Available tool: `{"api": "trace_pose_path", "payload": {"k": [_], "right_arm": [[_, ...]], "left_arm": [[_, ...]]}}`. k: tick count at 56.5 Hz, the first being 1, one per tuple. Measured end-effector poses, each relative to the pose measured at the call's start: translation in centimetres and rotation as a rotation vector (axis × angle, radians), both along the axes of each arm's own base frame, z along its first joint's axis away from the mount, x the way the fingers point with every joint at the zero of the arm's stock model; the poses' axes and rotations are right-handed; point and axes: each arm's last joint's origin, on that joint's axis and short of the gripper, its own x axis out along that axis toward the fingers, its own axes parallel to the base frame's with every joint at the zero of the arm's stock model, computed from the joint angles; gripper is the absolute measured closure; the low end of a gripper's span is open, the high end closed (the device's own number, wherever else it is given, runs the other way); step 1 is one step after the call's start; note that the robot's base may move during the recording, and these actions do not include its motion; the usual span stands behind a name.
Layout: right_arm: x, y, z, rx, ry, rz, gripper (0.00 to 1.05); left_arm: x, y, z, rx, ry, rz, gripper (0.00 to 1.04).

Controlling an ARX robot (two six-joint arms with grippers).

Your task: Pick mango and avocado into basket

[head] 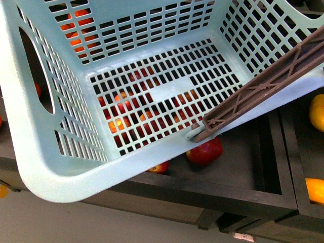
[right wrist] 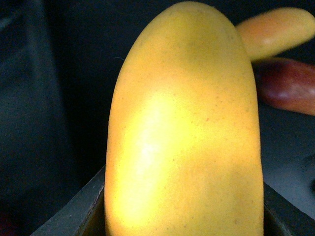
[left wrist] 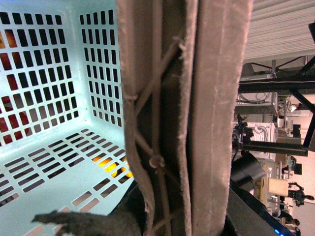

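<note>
Yellow mango [right wrist: 182, 128] close up, teal basket [head: 55, 167] over red fruit [head: 205, 151]

I see a dark wooden shelf [head: 228, 195] split into bays. In the middle bay a red fruit [head: 205, 151] lies at 5 o'clock of my front view, with a smaller red one [head: 159, 167] just beside it toward 9 o'clock. In the bay at 3 o'clock lie a yellow fruit [head: 317, 111] and, apart toward 6 o'clock, an orange fruit [head: 315, 190].

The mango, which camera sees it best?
The right wrist view: the mango fills the picture. The front view shows only yellow fruit at its right edge, maybe mangoes. The left wrist view shows mostly basket.
</note>
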Motion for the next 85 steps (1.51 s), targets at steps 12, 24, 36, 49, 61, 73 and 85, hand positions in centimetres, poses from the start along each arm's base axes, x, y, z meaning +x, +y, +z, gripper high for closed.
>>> {"api": "trace_pose_path", "payload": {"k": [12, 24, 36, 49, 61, 73, 85], "right_arm": [[-3.7, 9.8, 12.0, -0.099, -0.31, 0.25, 0.48], [-5.7, 18.1, 14.6, -0.072, -0.419, 0.414, 0.48], [-6.2, 24.9, 13.6, -0.013, -0.407, 0.568, 0.48], [-6.3, 27.3, 12.2, -0.005, -0.362, 0.62, 0.48], [-6.7, 28.1, 10.8, 0.009, -0.292, 0.664, 0.43], [-6.5, 28.1, 10.2, 0.016, -0.256, 0.635, 0.16], [-6.4, 27.1, 10.6, 0.004, -0.27, 0.547, 0.09]], "left_arm": [[0.0, 0.0, 0.0, 0.0, 0.0, 0.0, 0.87], [0.0, 0.0, 0.0, 0.0, 0.0, 0.0, 0.87], [0.0, 0.0, 0.0, 0.0, 0.0, 0.0, 0.87], [0.0, 0.0, 0.0, 0.0, 0.0, 0.0, 0.87], [0.0, 0.0, 0.0, 0.0, 0.0, 0.0, 0.87], [0.0, 0.0, 0.0, 0.0, 0.0, 0.0, 0.87], [0.0, 0.0, -0.1, 0.007, 0.001, 0.0, 0.87]]}}
